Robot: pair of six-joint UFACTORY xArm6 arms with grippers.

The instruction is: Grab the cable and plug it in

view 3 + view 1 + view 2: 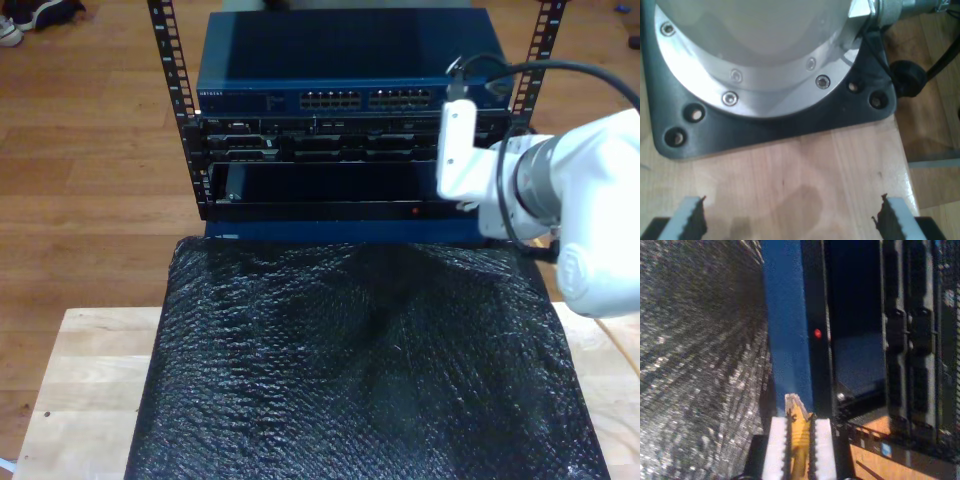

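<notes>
Two white toothed pads [822, 447] of my second gripper [799, 447] are clamped on the cable [799, 440], and you can see its yellow-orange body squeezed between them with the small clear plug [794, 405] poking out past the tips. Just beyond the plug lies the blue face of a rack unit [787, 330], next to a black panel with a small red light [817, 333]. Off to one side you get the glittering black mat [695, 365].

My first gripper [790, 220] has its jaws spread wide apart with nothing between them; its pads [687, 217] hang over a bare wooden tabletop [790, 170]. Ahead of them you see a round metal arm base [755, 65] bolted to a dark plate [765, 130].

From the exterior view, a white arm [560, 190] reaches in from the exterior view's right toward the rack [340, 110], which stands behind the mat.
</notes>
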